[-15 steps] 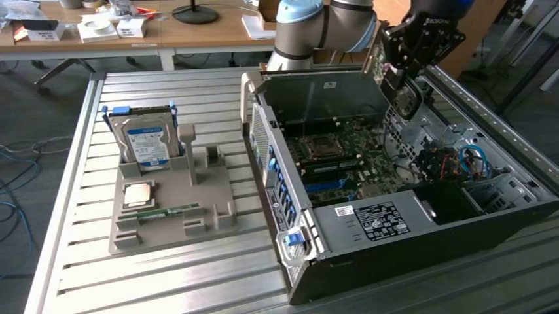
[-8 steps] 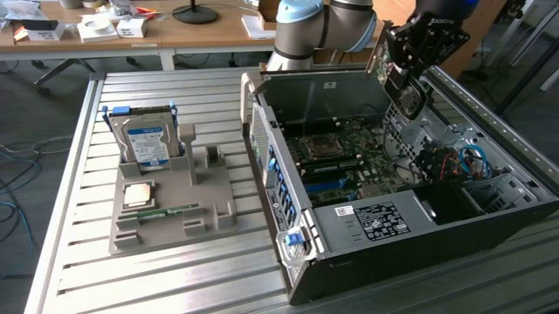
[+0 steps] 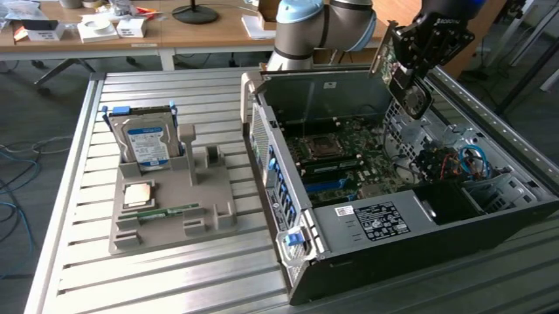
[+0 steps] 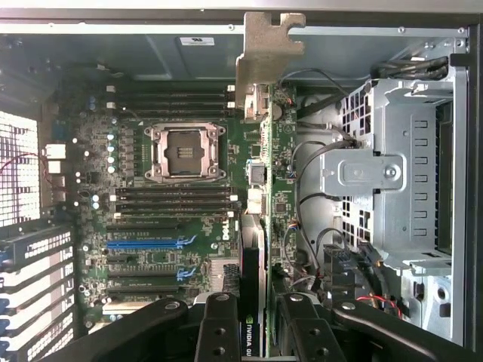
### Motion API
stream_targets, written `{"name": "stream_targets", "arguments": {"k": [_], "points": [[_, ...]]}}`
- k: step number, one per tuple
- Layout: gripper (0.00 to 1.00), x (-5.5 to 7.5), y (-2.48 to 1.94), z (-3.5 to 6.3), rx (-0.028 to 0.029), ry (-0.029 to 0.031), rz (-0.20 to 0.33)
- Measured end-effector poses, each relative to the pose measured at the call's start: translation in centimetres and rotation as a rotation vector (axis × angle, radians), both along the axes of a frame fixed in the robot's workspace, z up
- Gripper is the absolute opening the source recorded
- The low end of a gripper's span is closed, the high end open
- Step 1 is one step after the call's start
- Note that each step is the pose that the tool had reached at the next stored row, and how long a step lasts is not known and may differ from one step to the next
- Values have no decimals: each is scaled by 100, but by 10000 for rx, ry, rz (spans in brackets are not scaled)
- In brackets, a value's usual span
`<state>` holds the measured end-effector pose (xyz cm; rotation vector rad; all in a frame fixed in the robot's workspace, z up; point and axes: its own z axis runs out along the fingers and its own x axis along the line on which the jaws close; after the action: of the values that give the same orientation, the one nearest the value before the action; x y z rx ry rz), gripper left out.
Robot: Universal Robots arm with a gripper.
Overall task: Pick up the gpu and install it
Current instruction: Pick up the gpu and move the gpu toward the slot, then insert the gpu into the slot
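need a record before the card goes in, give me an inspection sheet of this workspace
surface: slatted metal table, bare around the parts
job's things: gpu held over the open computer case, silver bracket end away from the gripper, not yet in a slot on the motherboard
clutter: grey fixture tray holding a hard drive, a processor chip and a memory stick
grippers: gripper shut on the gpu's edge
cables: blue cables inside the case; loose cables on the floor at the exterior view's left
surroundings: wooden desks behind, with boxes and a lamp base
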<state>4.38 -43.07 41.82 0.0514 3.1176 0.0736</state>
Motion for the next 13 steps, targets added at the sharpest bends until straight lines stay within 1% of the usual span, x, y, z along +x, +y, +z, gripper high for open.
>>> {"name": "stream_targets", "arguments": {"k": [13], "points": [[26, 0, 0, 0, 0, -1, 9]]}}
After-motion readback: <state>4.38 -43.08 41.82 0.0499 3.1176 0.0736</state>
